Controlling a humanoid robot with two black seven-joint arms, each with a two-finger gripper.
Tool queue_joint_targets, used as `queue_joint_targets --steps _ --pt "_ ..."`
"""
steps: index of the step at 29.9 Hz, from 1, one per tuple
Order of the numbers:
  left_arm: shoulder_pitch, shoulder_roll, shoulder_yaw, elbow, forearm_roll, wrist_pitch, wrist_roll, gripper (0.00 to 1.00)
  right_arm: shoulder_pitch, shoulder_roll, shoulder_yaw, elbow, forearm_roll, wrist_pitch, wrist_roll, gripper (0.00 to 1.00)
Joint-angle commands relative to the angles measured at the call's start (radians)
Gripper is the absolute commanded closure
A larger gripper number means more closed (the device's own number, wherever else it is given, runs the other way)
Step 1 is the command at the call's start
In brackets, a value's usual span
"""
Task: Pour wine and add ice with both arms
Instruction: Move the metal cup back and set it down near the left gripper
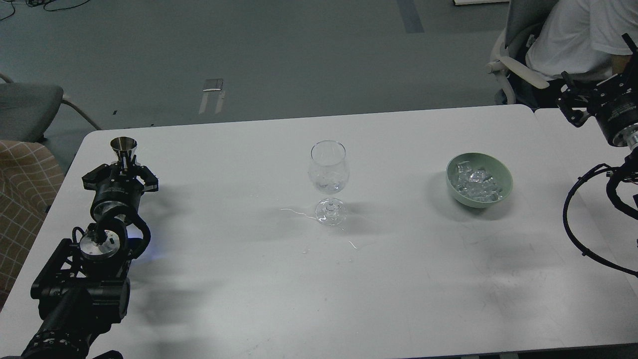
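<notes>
the left gripper (124, 160) jaws were closed on a metal jigger (123, 148), held upright to retain wine; the right gripper (580, 107) jaws were open.

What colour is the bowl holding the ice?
Pale green bowl, clearest in the head view.

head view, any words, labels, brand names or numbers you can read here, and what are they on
None can be read.
The metal cup, wine glass and green bowl show no lettering.
The left gripper and right gripper bear no marking clear enough to read.
The table is plain.
</notes>
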Motion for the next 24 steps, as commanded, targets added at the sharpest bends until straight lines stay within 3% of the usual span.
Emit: queue_joint_targets --steps 1,4,8,12,20,24 --pt "-0.002 -0.001 -0.004 -0.004 -0.009 0.004 -0.003 0.74 0.0 0.002 -0.002 0.0 0.0 0.001 0.0 0.0" --pt "0.001 -0.001 -0.004 -0.003 -0.009 0.009 -0.017 0.61 0.0 0.002 -0.002 -0.002 0.0 0.001 0.0 0.0" --pt "0.003 -0.001 -0.001 0.005 -0.007 0.011 -0.017 0.56 0.0 0.002 -0.002 -0.003 0.0 0.001 0.0 0.0" --pt "0.003 0.0 0.001 0.006 -0.007 0.011 -0.017 0.43 0.0 0.008 -0.003 -0.002 -0.002 0.001 -0.001 0.0" --pt "0.001 -0.001 0.002 0.008 -0.007 0.011 -0.016 0.41 0.0 0.006 -0.005 0.0 -0.002 0.001 -0.001 0.0" --pt "-0.002 0.002 0.002 0.006 -0.007 0.009 -0.011 0.22 -0.005 0.006 -0.005 0.001 -0.002 0.001 0.0 0.0"
